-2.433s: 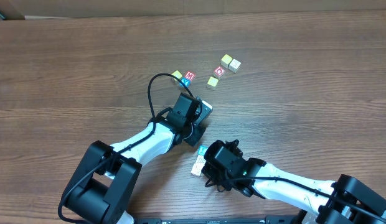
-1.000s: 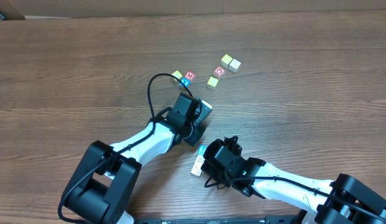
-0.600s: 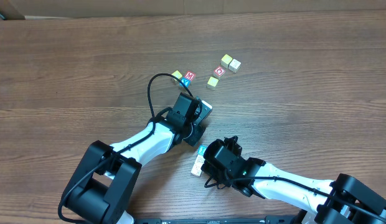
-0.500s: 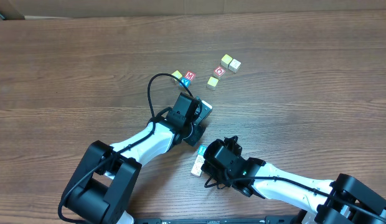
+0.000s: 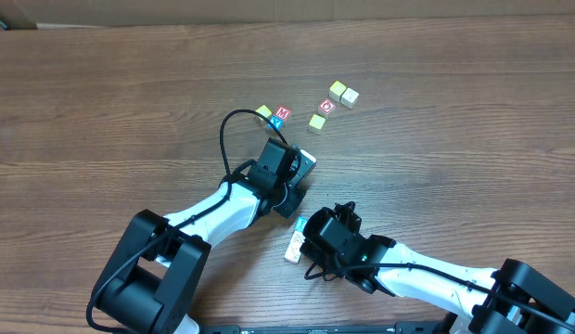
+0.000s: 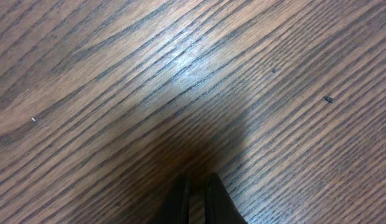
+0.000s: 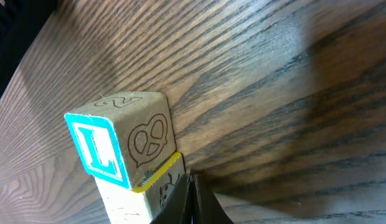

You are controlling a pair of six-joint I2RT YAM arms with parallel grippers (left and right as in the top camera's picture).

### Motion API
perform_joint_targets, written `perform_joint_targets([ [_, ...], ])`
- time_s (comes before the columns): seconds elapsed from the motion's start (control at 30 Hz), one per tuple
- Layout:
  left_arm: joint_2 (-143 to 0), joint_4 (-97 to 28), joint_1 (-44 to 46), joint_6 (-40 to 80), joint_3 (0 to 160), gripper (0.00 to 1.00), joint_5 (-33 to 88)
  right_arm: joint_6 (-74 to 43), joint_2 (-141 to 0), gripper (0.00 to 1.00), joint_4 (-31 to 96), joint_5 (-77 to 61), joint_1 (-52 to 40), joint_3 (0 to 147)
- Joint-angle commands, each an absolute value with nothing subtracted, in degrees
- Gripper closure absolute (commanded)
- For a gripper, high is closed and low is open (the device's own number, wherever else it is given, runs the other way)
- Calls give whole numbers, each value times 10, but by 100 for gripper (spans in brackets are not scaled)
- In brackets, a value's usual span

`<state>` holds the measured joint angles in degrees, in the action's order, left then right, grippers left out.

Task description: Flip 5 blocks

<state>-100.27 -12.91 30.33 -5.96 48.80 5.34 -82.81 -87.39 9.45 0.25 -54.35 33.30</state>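
Left gripper (image 6: 196, 186) at near edge, jaws pressed together, tips over wood-grain table (image 6: 118, 93). Dark speck (image 6: 329, 99) right, white fleck (image 6: 33, 119) left.

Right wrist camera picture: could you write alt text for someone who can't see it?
An alphabet block with a blue-framed L and a pretzel drawing lies against a second, yellow-edged block on a wood-grain table. The right gripper, shut, points in beside the second block.
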Motion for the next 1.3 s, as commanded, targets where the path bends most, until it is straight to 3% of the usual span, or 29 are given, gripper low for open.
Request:
perform_joint_targets([
  [0.0,-1023,-147,296,-51,470,96,41,-821,-878,96,91,14,-539,328],
  [1.27,-1023,-179,296,-34,470,96,41,-860,-878,96,111,40,-539,328],
])
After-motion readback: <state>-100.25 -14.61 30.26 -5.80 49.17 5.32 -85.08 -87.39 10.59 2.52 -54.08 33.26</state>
